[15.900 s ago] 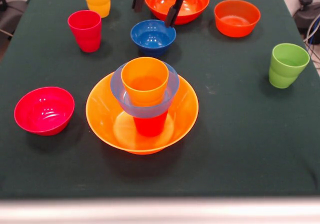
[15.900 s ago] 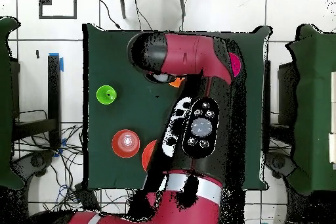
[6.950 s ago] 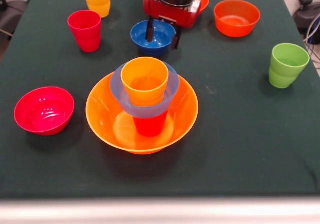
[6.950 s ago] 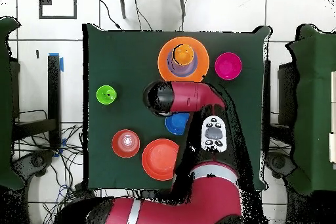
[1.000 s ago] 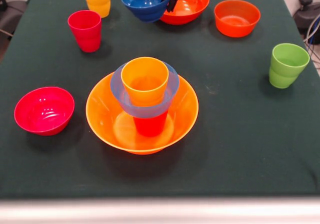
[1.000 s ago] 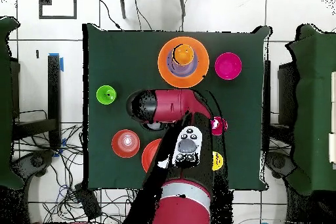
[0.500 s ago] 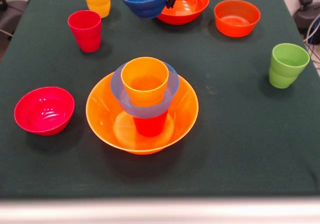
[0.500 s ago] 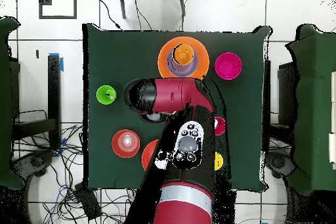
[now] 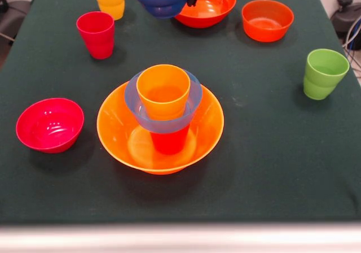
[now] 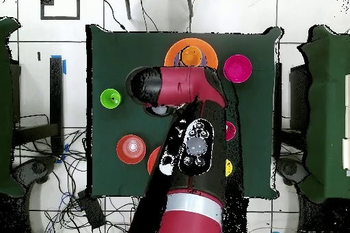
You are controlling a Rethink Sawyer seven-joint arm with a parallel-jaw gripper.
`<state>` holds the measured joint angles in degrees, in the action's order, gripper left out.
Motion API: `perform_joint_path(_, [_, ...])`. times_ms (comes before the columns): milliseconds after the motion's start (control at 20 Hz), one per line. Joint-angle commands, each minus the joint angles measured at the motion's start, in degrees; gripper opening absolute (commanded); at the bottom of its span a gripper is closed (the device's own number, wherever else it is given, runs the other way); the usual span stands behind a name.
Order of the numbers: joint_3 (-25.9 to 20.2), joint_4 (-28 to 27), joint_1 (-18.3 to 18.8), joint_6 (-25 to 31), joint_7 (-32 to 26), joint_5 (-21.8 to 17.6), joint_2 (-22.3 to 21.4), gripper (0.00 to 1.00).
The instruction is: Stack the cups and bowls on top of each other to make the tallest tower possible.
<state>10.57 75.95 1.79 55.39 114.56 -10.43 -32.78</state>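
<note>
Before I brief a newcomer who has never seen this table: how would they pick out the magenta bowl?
Start at the big orange bowl holding the tower mid-table in the front view. The magenta bowl sits alone beside it, toward the picture's left edge. It is the only pink-red bowl; the crimson cup is taller than wide.

From above, the Sawyer arm (image 10: 183, 92) reads as glossy crimson, thick rounded links with a black cap at the wrist end. A black oval control panel (image 10: 193, 147) carries round grey buttons beside a white patch. A pale grey band rings the lower link.
</note>
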Motion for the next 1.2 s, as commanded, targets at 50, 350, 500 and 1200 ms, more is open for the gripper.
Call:
perform_joint_path(50, [-5.37,-6.43,-0.2,6.51,-3.06,-1.83,2.06,0.0])
perform_joint_path(350, [-5.68,-10.11,0.09,6.98,-3.47,-2.28,4.3,0.0])
perform_joint_path(500, [-5.67,-10.79,0.11,7.4,-3.84,-2.22,4.53,0.0])
perform_joint_path(1200, [-5.76,-15.95,0.11,8.39,-4.27,-2.26,7.68,0.0])
